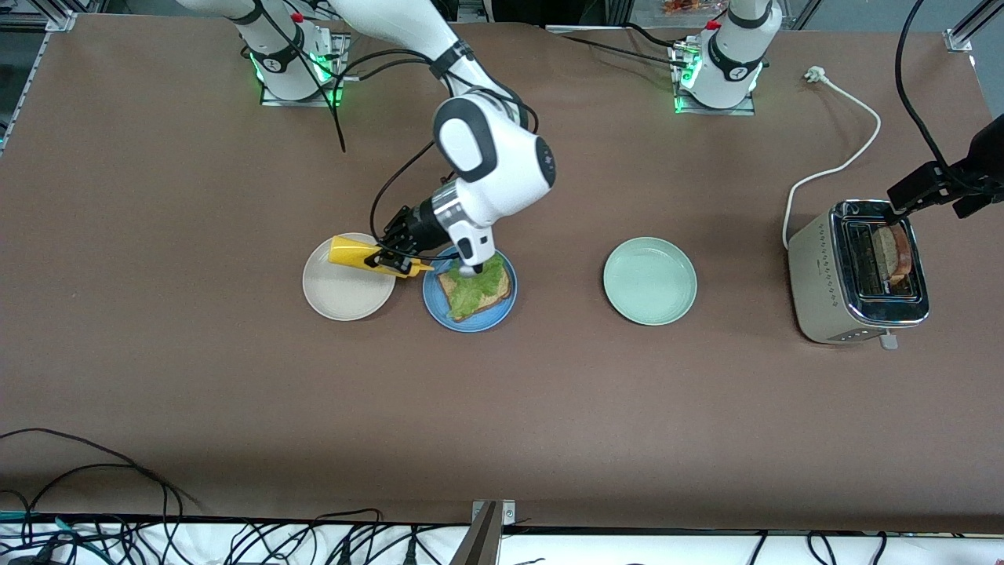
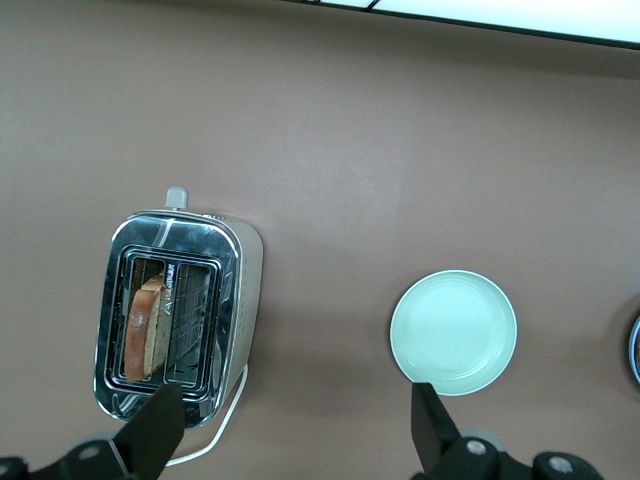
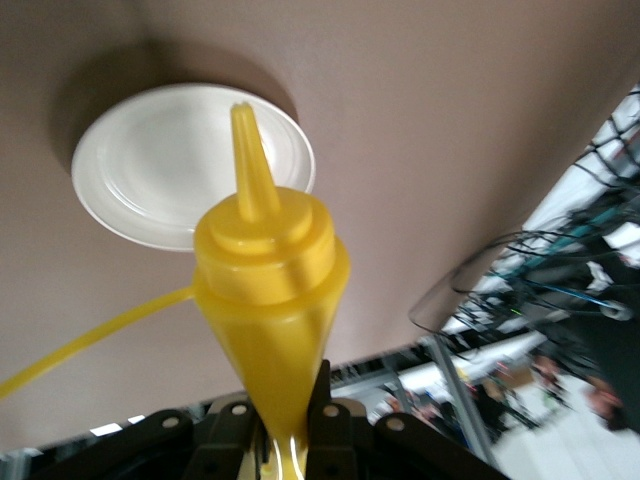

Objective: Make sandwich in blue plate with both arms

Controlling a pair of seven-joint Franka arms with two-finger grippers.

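Your right tool [image 1: 390, 256] is clamped on the yellow squeeze bottle [image 1: 362, 256], held sideways over the gap between the beige-white plate [image 1: 343, 292] and the blue plate [image 1: 471, 315]. The right wrist view shows the bottle squeezed narrow between the fingers [image 3: 330, 425]; the nozzle points toward the blue plate.

The blue plate sits just beside the beige-white plate, on the side toward the left arm's end of the tabletop [image 1: 235, 392]. On it lies one bread slice [image 1: 492, 297] with a ruffled lettuce leaf [image 1: 474, 286] on top. The right arm's wrist covers the plate's edge nearest the bases, and you can't make out whether any sauce is on the lettuce.

The mint-green plate [image 1: 649, 280] lies well apart from the blue plate, toward the left arm's end. The toaster [image 1: 856, 275] stands farther that way still, with what looks like one bread slice [image 1: 896, 255] standing in a slot; it is partly hidden by the left tool [image 1: 933, 188].

The left tool hangs over the toaster, cut off at the front view's edge; in the left wrist view its fingers [image 2: 155, 428] stand wide apart, holding nothing.

Count: three plates, two bread slices, one lettuce leaf, one bottle, one toaster.
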